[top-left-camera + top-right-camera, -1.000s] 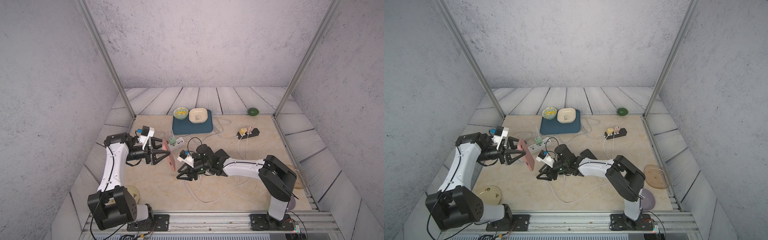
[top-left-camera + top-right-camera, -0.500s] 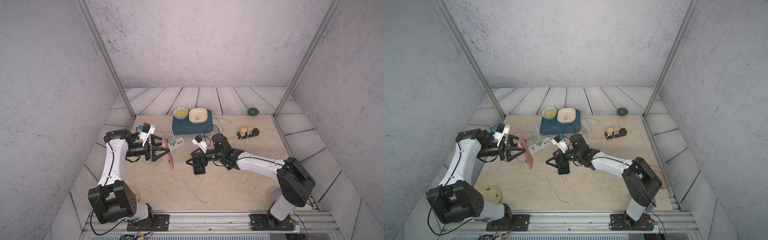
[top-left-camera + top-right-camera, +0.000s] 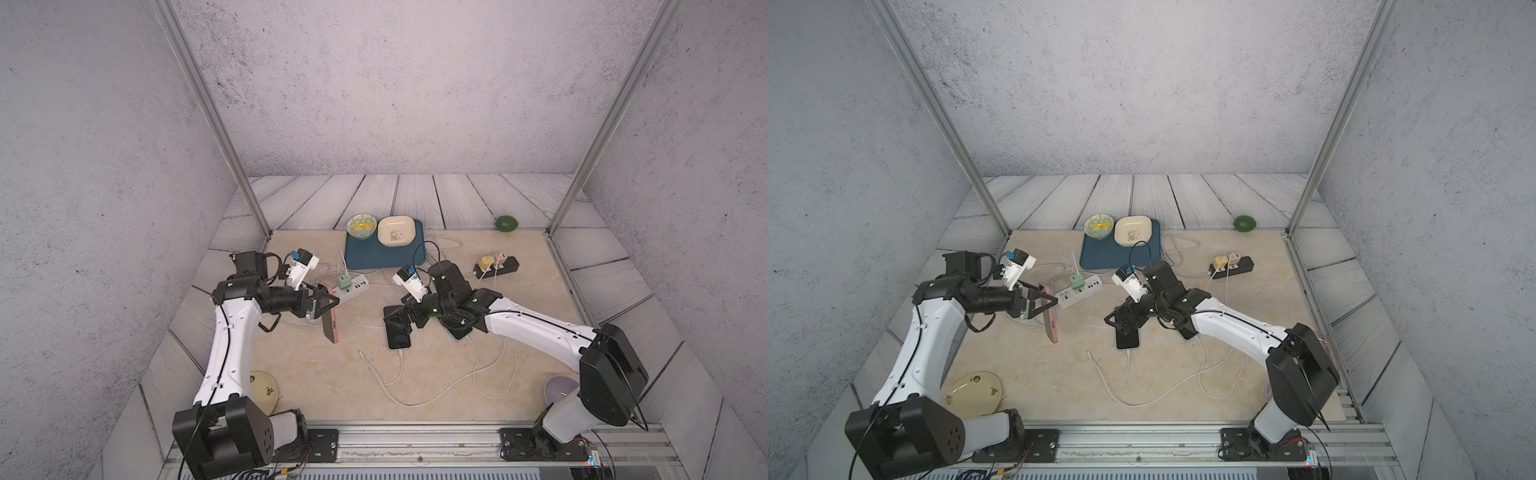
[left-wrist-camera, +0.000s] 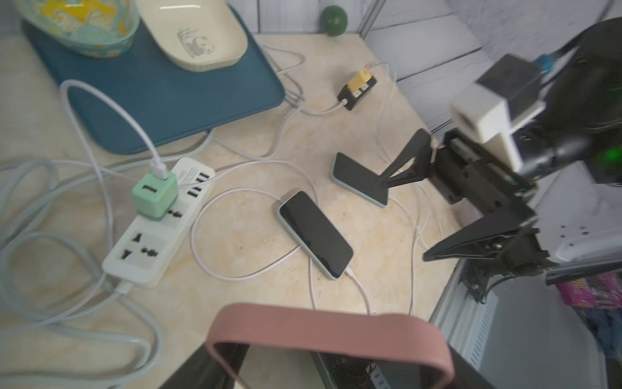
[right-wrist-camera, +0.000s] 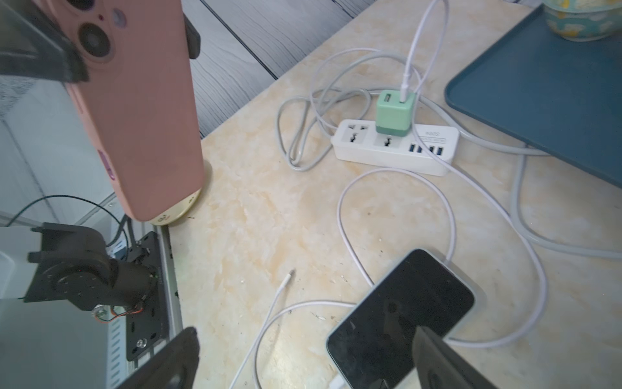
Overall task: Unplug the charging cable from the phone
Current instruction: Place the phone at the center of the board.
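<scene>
The pink phone (image 3: 329,316) hangs on edge above the table, and my left gripper (image 3: 326,301) is shut on its upper part; it also shows in the right wrist view (image 5: 141,118). No cable is in its lower end. The white charging cable's loose plug (image 3: 360,353) lies on the table to the phone's right and shows in the right wrist view (image 5: 289,274). My right gripper (image 3: 397,320) stands open and holds nothing. It hovers over a mint-cased phone (image 3: 399,338) that lies screen up.
Another dark phone (image 3: 457,332) lies under the right arm, with white cables looping round both. A white power strip (image 3: 353,286) with a green charger (image 3: 343,281), a blue tray (image 3: 374,259) and a black power strip (image 3: 498,266) sit behind. A yellow plate (image 3: 262,386) lies front left.
My right gripper has opened wide and drawn away to the right of the pink phone. The left gripper has lowered the phone. The cable plug now lies free on the table.
</scene>
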Controlling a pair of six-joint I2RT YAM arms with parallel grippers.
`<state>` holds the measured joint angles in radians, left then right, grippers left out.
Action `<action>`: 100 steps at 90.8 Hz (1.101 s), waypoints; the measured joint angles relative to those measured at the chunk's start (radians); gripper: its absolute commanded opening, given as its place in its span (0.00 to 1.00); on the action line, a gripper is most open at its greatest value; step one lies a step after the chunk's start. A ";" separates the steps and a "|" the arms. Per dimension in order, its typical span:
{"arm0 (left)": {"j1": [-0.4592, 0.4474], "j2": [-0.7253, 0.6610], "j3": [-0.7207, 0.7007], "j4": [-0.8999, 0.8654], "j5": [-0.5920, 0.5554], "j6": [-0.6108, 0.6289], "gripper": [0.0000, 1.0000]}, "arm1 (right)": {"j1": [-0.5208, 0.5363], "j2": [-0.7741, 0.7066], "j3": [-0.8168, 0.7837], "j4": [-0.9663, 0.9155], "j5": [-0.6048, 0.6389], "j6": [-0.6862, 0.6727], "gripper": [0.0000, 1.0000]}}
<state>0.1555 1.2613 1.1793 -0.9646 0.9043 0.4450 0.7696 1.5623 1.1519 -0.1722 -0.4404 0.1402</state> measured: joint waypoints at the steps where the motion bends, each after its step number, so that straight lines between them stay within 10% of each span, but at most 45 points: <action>1: -0.006 0.000 -0.001 0.004 -0.014 -0.008 0.00 | -0.001 -0.003 0.003 -0.008 0.008 -0.002 0.99; 56: -0.294 0.254 -0.015 0.082 -0.780 -0.191 0.00 | -0.003 0.060 0.191 -0.297 0.286 -0.003 0.99; 100: -0.415 0.412 -0.118 0.215 -0.993 -0.202 0.00 | -0.003 0.210 0.267 -0.413 0.330 0.005 0.99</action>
<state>-0.2600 1.6737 1.0611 -0.7494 -0.0883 0.2428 0.7662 1.7721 1.4185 -0.5850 -0.1101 0.1448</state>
